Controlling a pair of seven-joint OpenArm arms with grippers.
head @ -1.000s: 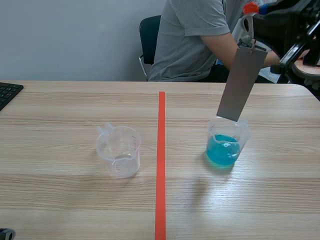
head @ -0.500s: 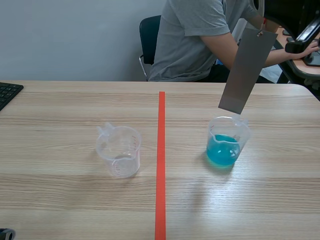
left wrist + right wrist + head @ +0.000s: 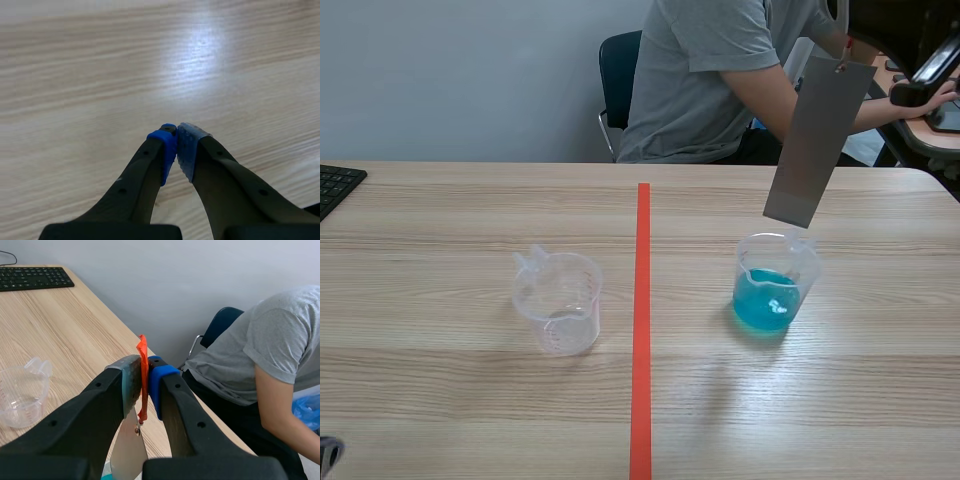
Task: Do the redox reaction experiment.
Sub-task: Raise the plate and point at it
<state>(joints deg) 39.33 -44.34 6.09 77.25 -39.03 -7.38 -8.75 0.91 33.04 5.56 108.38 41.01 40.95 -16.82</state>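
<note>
Right gripper pinches the orange strip; its grey metal sheet has lifted clear of the blue-liquid beaker. Left gripper closed, empty.

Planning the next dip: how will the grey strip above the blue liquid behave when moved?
Probably stiff: the strip hangs flat, unbent. Likely to swing, since only a thin orange tag in the right gripper holds it.

A grey metal sheet hangs tilted just above a clear cup of blue liquid, toward the desk's right edge. An empty clear cup stands left.
</note>
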